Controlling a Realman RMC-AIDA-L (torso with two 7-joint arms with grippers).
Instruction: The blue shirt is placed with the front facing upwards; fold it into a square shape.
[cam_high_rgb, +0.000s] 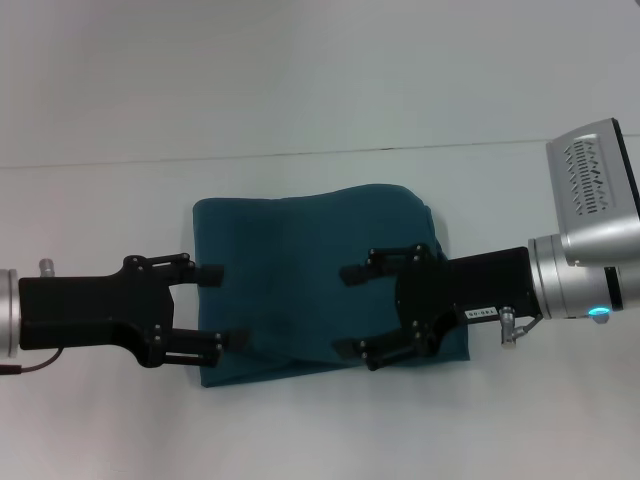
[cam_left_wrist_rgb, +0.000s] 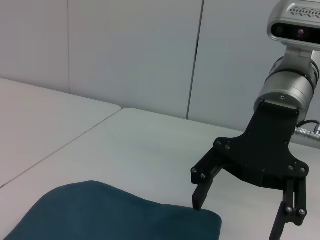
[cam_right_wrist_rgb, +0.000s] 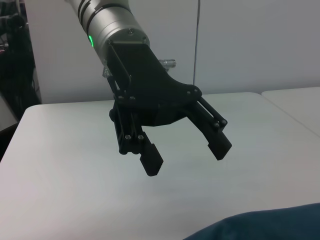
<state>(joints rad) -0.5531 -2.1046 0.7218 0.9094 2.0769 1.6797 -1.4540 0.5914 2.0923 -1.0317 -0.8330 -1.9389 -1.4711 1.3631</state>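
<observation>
— So where do we stand with the blue shirt (cam_high_rgb: 300, 250)?
— We judge it nearly done: it lies folded into a rough rectangle at the middle of the white table (cam_high_rgb: 300, 90), no sleeves or lettering showing. Only a little squaring-up seems left.
— And our hands?
— We count two. Our left gripper (cam_high_rgb: 212, 307) hovers over the left edge, jaws wide, holding nothing. Our right gripper (cam_high_rgb: 350, 310) hangs over the right half, equally wide and empty.
— Shirts?
— One.
</observation>
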